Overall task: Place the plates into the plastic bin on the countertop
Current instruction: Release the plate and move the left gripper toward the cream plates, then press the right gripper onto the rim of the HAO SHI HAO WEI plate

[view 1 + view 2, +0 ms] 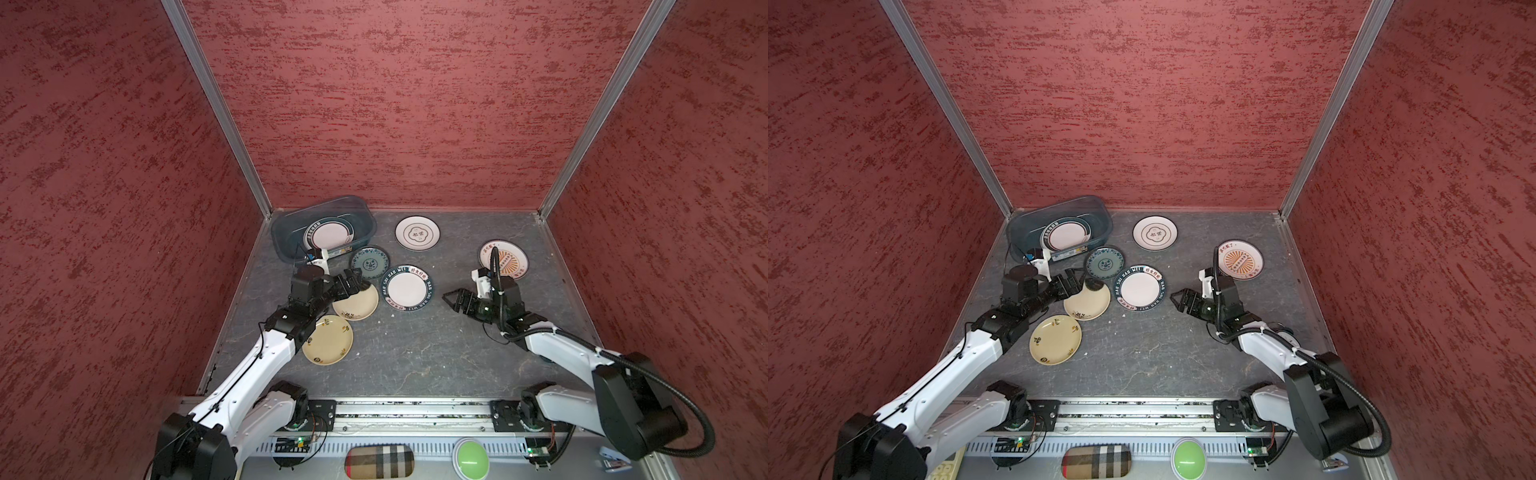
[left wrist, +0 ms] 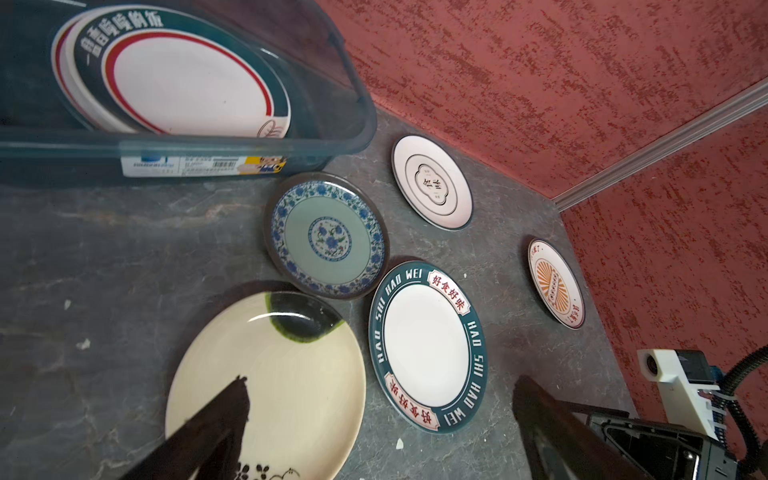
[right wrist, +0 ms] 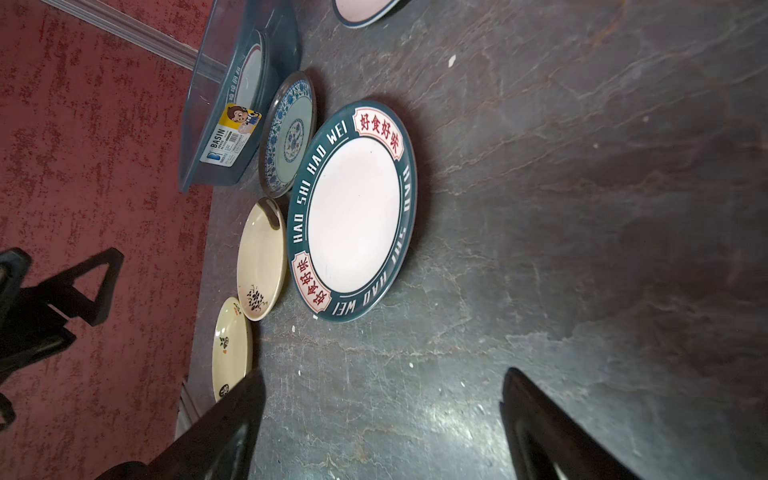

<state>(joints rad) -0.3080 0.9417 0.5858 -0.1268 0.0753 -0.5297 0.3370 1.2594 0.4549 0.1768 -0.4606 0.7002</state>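
Note:
The plastic bin point(image 1: 281, 237) stands at the back left of the countertop point(image 1: 415, 345), with teal-rimmed plates point(image 1: 330, 235) stacked in it. On the countertop lie a teal-patterned plate point(image 1: 370, 262), a teal-rimmed "HAO WEI" plate point(image 1: 407, 287), a white plate with characters point(image 1: 417, 232), an orange sunburst plate point(image 1: 509, 262) and two cream plates point(image 1: 359, 307) point(image 1: 328, 340). My left gripper point(image 1: 353, 282) hangs open over the farther cream plate point(image 2: 266, 374). To the right of the "HAO WEI" plate point(image 3: 353, 212), my right gripper point(image 1: 451, 301) is open over bare countertop point(image 3: 382, 415).
Red textured walls with aluminium corner posts close in the left, back and right sides. The arms' mounting rail point(image 1: 415, 409) runs along the front edge, with a plaid case point(image 1: 379, 460) and a green button point(image 1: 470, 457) below it.

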